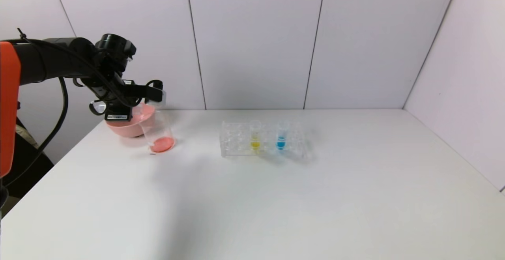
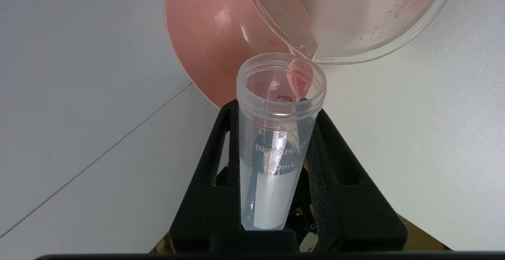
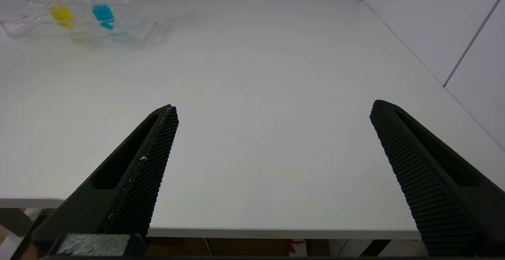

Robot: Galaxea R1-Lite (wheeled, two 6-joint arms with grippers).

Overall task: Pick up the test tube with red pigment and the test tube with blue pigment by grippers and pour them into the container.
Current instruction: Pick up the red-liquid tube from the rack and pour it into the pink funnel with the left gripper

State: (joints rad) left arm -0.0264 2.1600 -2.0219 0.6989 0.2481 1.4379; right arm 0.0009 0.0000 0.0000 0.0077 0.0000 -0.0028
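While left gripper [image 2: 276, 165] pinches tipped red tube [image 2: 276, 133], mouth at beaker [image 1: 158, 133] rim; right gripper [image 3: 272, 165] spread wide, nearer blue tube [image 1: 281, 135], upright in rack [image 1: 236, 141].

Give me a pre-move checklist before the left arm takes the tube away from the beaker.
1. Left gripper grips the red-pigment test tube, jaws shut on its sides: ok.
2. Tube drained: not ok, a red trickle hangs at its mouth against the beaker lip.
3. Beaker holds the poured red liquid at its bottom, beside the pink bowl: ok.
4. Blue-pigment test tube stands upright in the clear rack, next to the yellow tube: ok.
5. Right gripper open and free, over the near table edge: ok.
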